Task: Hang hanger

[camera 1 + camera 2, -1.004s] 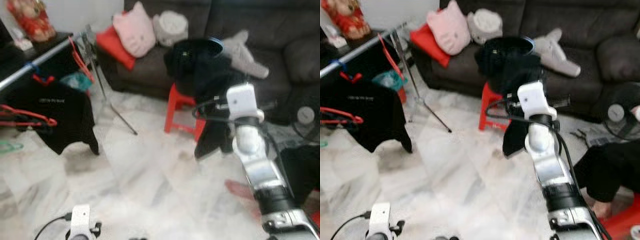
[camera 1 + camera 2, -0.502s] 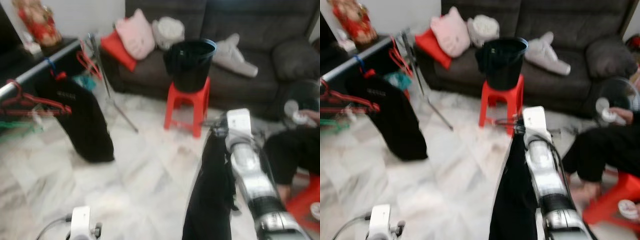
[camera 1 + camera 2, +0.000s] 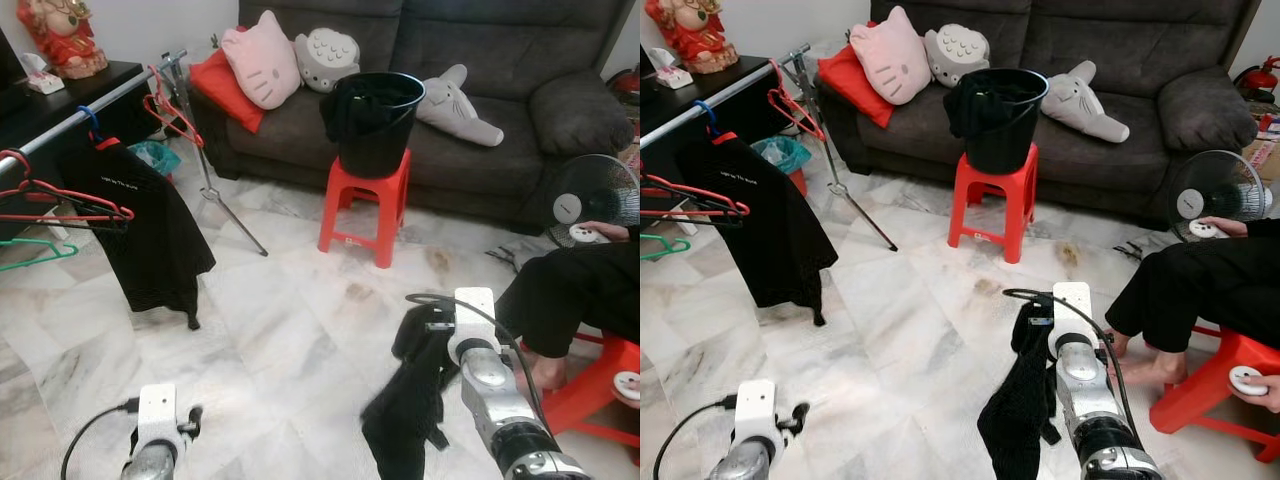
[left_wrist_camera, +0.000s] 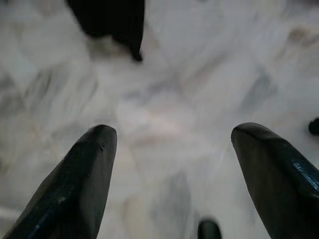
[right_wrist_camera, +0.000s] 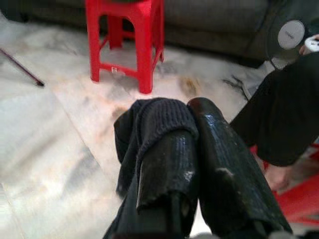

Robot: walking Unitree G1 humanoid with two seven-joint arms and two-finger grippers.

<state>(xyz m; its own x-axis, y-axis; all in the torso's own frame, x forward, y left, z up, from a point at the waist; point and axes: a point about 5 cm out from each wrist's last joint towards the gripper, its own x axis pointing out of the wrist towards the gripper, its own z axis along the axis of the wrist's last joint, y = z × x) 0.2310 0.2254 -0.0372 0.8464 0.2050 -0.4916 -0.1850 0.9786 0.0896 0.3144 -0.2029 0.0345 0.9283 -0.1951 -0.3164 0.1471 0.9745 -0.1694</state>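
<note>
1. The right gripper [image 5: 192,164], two long glossy black fingers, is clamped together on a black ribbed knit garment [image 3: 1018,420] that drapes limply from it down toward the pale veined marble floor [image 3: 290,340].
2. The right wrist view shows the knit's coarse rib folded over one finger; the head views show the garment's whole hanging length beside the silver right arm [image 3: 1085,395].
3. The left gripper [image 4: 172,169] hangs low over the marble with its smooth, tapered fingers wide apart and holding nothing.
4. A red wire hanger [image 3: 65,200] and a green wire hanger [image 3: 35,255] hang on the slim metal clothes rail [image 3: 90,105] at the left, well apart from both grippers.
5. A black T-shirt [image 3: 155,235] hangs from the same rail on a hanger with a blue hook.
6. A round black plastic bucket [image 3: 1005,120] with dark cloth over its rim stands on a red plastic stool [image 3: 990,200] before the dark grey fabric sofa [image 3: 1140,60], which carries plush cushions.
7. A person's black-trousered leg [image 3: 1200,285] shows at the right, seated on another red stool.
</note>
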